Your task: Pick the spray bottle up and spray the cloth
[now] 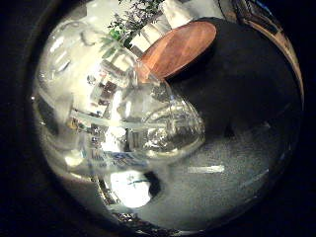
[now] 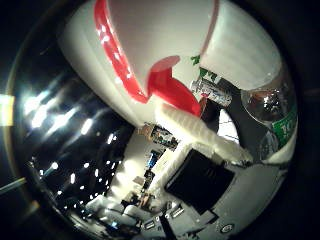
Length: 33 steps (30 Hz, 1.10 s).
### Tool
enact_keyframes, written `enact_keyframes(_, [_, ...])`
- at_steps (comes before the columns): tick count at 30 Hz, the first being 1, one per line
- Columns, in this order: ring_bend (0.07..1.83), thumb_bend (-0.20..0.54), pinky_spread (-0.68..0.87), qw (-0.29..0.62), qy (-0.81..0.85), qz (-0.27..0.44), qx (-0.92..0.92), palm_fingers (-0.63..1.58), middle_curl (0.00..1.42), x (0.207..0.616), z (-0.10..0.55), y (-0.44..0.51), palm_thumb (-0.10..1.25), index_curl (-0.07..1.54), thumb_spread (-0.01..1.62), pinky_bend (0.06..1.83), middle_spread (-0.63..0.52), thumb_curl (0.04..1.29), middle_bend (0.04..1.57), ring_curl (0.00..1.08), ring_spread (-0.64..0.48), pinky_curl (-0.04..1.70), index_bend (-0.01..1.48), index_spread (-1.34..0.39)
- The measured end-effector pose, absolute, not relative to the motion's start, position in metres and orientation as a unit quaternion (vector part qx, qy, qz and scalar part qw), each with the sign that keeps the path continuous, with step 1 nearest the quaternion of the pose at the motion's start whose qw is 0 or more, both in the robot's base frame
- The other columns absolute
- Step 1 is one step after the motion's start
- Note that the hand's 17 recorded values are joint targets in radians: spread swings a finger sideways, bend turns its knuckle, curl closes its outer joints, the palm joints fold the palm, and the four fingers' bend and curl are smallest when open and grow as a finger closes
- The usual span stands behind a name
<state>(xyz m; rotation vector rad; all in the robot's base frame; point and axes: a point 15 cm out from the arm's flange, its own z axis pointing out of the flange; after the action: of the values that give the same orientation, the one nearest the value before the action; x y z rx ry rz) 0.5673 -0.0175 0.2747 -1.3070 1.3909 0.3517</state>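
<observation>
The spray bottle is close against the palm. Its clear body [image 1: 118, 114] fills much of the little finger side view, above a dark tabletop [image 1: 247, 128]. Its white head [image 2: 150, 40] with the red trigger [image 2: 170, 90] fills much of the thumb side view. My right hand [image 2: 200, 180] shows there as white and black finger parts curled in beside the bottle's neck, so it is shut on the bottle. I see no cloth in either view.
A brown round surface [image 1: 178, 49] lies beyond the dark tabletop, with a green plant [image 1: 133, 20] behind it. A clear glass jar [image 2: 268, 100] and a green item [image 2: 285, 130] stand beside the bottle's head. Ceiling lights [image 2: 50, 115] show past the bottle.
</observation>
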Motion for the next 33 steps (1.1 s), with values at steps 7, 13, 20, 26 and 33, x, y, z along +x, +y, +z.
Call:
enact_keyframes(7, [0.95, -0.010, -0.39, 0.581, 0.582, 0.173, -0.542, 1.16, 0.57, 0.566, 0.275, -0.006, 0.72, 0.51, 1.24, 0.91, -0.16, 0.30, 0.67, 0.41, -0.16, 0.31, 0.30, -0.36])
enact_keyframes(13, [1.09, -0.010, -0.39, 0.582, 0.584, 0.172, -0.539, 1.29, 0.64, 0.565, 0.275, -0.011, 0.76, 0.68, 1.27, 1.06, -0.16, 0.31, 0.93, 0.48, -0.17, 0.41, 0.56, -0.35])
enact_keyframes(20, [1.30, -0.011, -0.27, 0.594, 0.569, 0.188, -0.537, 1.16, 0.72, 0.559, 0.286, -0.011, 0.77, 0.84, 1.27, 1.25, -0.16, 0.32, 1.17, 0.57, -0.19, 0.57, 0.82, -0.34])
enact_keyframes(26, [1.39, -0.008, -0.21, 0.607, 0.570, 0.185, -0.521, 1.08, 0.78, 0.563, 0.295, -0.017, 0.80, 0.92, 1.26, 1.31, -0.17, 0.34, 1.27, 0.65, -0.21, 0.73, 0.99, -0.32])
enact_keyframes(33, [1.41, 0.002, -0.17, 0.613, 0.570, 0.179, -0.518, 1.07, 0.81, 0.560, 0.309, -0.026, 0.94, 0.91, 1.24, 1.27, -0.16, 0.41, 1.33, 0.71, -0.22, 0.94, 1.11, -0.27])
